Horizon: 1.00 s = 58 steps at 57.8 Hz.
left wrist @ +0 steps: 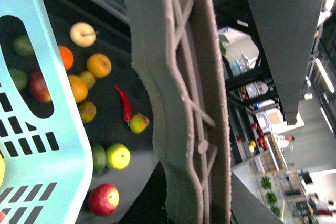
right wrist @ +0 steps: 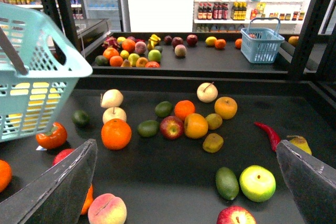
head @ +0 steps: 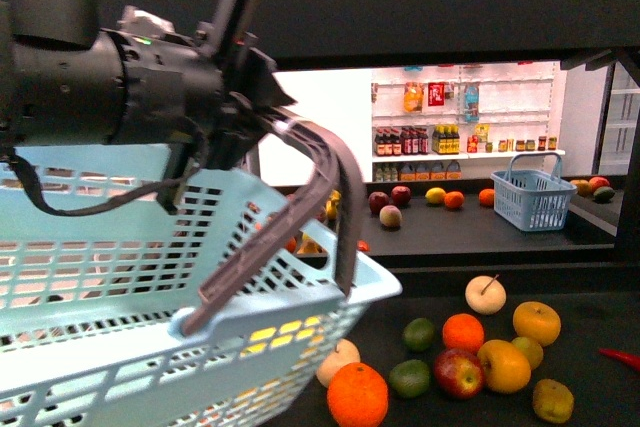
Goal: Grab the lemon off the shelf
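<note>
A small dull-yellow oval fruit, which I take for the lemon [right wrist: 212, 142] [head: 553, 400], lies on the black shelf deck [right wrist: 157, 182] among oranges and apples. My right gripper [right wrist: 184, 182] is open just above the deck, its fingers [right wrist: 58, 187] spread wide. The lemon lies ahead of the gap, other fruit between. My left gripper [head: 245, 117] is shut on the grey basket handle [head: 320, 197] [left wrist: 184, 103] and holds the light blue basket [head: 120, 327] tilted above the deck's left side. Yellow shapes show through the basket's slots; what they are is unclear.
Near the lemon lie an orange [right wrist: 195, 125], a red apple [right wrist: 171, 127], a green apple [right wrist: 257, 183], an avocado [right wrist: 227, 183], a red chili [right wrist: 268, 134] and a pear [right wrist: 299, 142]. A further deck holds more fruit and a second blue basket [head: 535, 197].
</note>
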{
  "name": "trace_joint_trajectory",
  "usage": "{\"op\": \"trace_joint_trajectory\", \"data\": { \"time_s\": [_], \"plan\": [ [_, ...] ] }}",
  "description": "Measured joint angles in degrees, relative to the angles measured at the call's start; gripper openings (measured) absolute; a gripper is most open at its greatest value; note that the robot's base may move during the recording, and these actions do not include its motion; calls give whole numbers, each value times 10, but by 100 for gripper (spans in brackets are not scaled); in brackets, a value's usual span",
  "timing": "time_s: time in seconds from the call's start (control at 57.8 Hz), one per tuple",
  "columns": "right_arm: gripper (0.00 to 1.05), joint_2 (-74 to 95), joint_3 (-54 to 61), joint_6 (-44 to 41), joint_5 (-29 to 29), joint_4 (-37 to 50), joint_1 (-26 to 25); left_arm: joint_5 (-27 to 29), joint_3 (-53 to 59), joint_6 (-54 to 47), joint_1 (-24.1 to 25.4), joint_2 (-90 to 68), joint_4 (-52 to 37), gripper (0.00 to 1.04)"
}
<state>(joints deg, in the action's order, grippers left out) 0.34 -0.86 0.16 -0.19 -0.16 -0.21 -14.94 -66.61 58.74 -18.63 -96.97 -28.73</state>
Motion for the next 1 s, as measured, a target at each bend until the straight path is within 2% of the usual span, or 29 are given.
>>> {"op": "trace_joint_trajectory", "data": {
  "time_s": [0.104, 0.26, 0.554, 0.745, 1.004],
  "plan": [
    [102, 0, 0, 0, 0, 0, 0, 86, 23, 74, 73, 4, -65, 9],
    [102, 0, 0, 0, 0, 0, 0, 121, 53, 142, 150, 4, -116, 9],
    [102, 0, 0, 0, 0, 0, 0, 83, 73, 233, 272, -16, -263, 9],
    [102, 0, 0, 0, 0, 0, 0, 62, 74, 263, 320, -57, -347, 9],
    [102, 0, 0, 0, 0, 0, 0, 29, 72, 288, 363, -109, -401, 9]
  ]
}}
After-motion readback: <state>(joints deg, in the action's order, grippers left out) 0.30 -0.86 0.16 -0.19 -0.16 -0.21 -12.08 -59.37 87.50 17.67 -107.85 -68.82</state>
